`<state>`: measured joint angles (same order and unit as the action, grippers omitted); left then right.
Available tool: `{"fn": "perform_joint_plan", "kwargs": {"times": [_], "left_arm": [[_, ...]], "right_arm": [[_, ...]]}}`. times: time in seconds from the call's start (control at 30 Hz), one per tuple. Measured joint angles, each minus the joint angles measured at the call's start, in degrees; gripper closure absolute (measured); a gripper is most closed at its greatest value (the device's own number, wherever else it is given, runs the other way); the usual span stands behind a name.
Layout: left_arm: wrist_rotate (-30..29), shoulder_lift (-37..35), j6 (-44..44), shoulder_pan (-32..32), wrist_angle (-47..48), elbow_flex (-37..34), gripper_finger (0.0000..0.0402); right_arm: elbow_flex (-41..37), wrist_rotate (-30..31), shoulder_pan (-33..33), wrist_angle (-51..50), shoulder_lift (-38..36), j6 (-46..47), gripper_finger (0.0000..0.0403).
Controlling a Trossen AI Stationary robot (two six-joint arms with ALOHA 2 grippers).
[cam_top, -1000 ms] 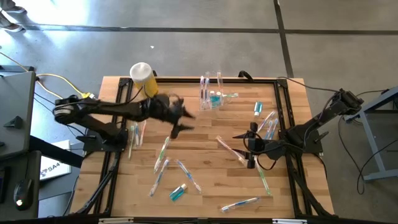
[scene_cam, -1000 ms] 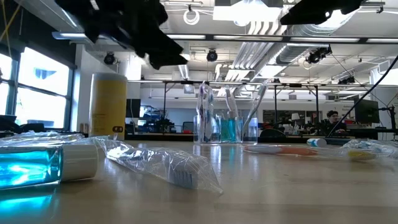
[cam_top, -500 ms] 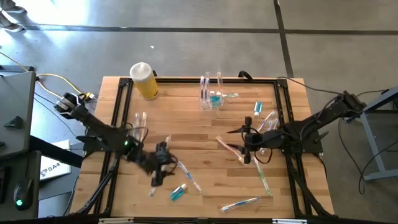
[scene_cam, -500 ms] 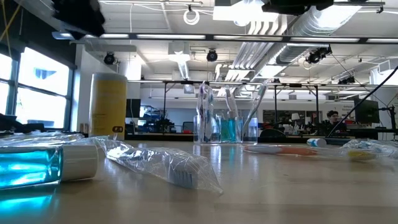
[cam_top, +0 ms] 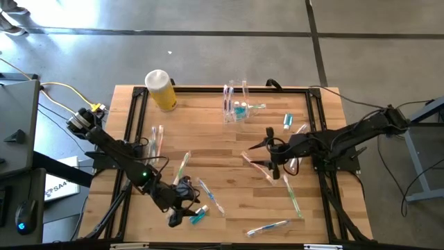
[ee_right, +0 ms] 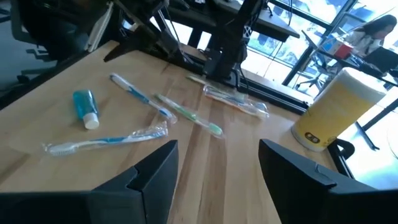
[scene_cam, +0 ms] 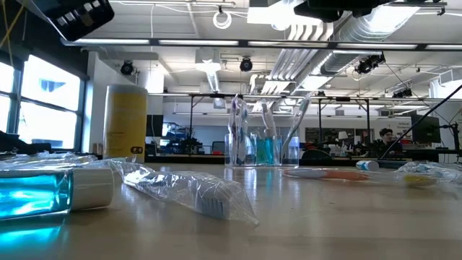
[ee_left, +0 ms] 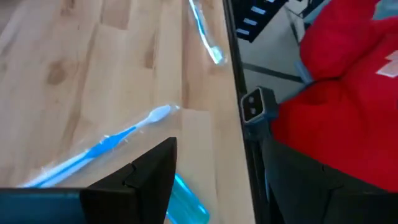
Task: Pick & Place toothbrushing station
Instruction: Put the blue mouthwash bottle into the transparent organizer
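Since the earlier frames, the left arm has swung from the far left of the table, beside the yellow container (cam_top: pixel 160 89), down to the near-left area. The left gripper (cam_top: pixel 182 208) now hovers well above the wood, just beside a teal tube (cam_top: pixel 199 214) near the front edge; its fingers are spread apart and hold nothing. The left wrist view shows a teal-tinted toothbrush (ee_left: pixel 106 144) in clear wrap lying on the boards just ahead of that gripper, and a second one (ee_left: pixel 204 32) farther off by the table's black frame.

The right gripper (cam_top: pixel 272 154) has shifted slightly toward the table's centre. It hovers right of centre with its fingers parted, empty, high above a pink-tinted toothbrush (cam_top: pixel 254 167).

The clear plastic cup (cam_top: pixel 235 102) stands upright at the far centre of the table (cam_top: pixel 222 142), with several toothbrushes and a teal tube inside it. Other wrapped toothbrushes lie scattered flat: some at the left (cam_top: pixel 155 141), some near centre (cam_top: pixel 182 169), some at the near right (cam_top: pixel 268 226).
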<state>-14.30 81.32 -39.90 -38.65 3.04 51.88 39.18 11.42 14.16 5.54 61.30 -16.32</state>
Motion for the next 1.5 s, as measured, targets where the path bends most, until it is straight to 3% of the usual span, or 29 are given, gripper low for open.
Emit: {"fn": "perform_joint_plan", "kwargs": {"times": [0.43, 0.8, 0.93, 1.2, 1.5], "left_arm": [[-2.57, 0.18, -2.53, 0.06, 4.96, -0.13, 0.0171], [-1.25, 5.80, -5.79, 0.07, 3.83, -0.13, 0.0165], [-2.30, 6.51, -11.45, 0.41, 4.00, -0.13, 0.0141], [-0.70, 6.50, -13.63, 0.39, 2.83, -0.09, 0.0099], [-1.46, 6.95, -5.36, 0.39, -1.10, -0.07, 0.0096]], "right_arm": [[0.00, -0.03, -0.42, -0.15, 0.00, 4.52, 0.0188], [0.00, -0.68, 0.35, -0.15, 0.01, 14.15, 0.0188], [0.00, -1.32, 3.10, -0.12, 1.45, 17.48, 0.0188], [0.00, -0.92, 9.44, 6.48, 6.19, 19.74, 0.0188], [0.00, -0.88, 14.81, 12.34, 10.70, 26.41, 0.0188]]}}
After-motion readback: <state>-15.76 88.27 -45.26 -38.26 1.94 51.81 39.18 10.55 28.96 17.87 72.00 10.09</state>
